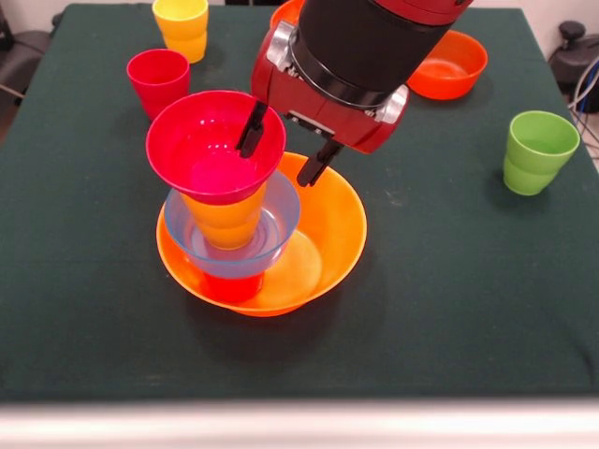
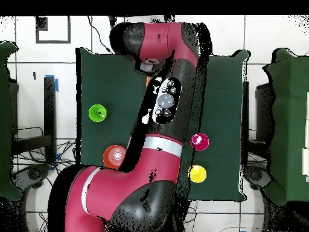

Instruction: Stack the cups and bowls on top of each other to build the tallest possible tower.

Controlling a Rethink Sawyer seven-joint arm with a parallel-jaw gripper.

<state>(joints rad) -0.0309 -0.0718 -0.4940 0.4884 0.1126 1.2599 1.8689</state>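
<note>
While the tower [image 1: 245, 220] already has several levels, it is not finished, in my judgement. Its base is the large orange bowl [image 1: 328, 224] near the middle of the bench [image 1: 468, 309]. Inside it there is something red, then a light blue bowl [image 1: 281, 213], then an orange cup [image 1: 223, 221], and on top a magenta bowl [image 1: 211, 145].

The tool [image 1: 284, 148] is at this top bowl: one finger is inside the rim, the other is outside it, but the tool does not grip the rim of the magenta bowl. I cannot tell if it has just let go.

Not yet on the tower, I count three cups: a yellow cup [image 1: 182, 26] and a crimson cup [image 1: 157, 79] behind the tower, and a green cup [image 1: 537, 150] well apart from it, to the picture's right. One red-orange bowl [image 1: 451, 64] also waits behind the tower, partly hidden by the arm [image 1: 374, 42]. Other pieces may be hidden there.
</note>
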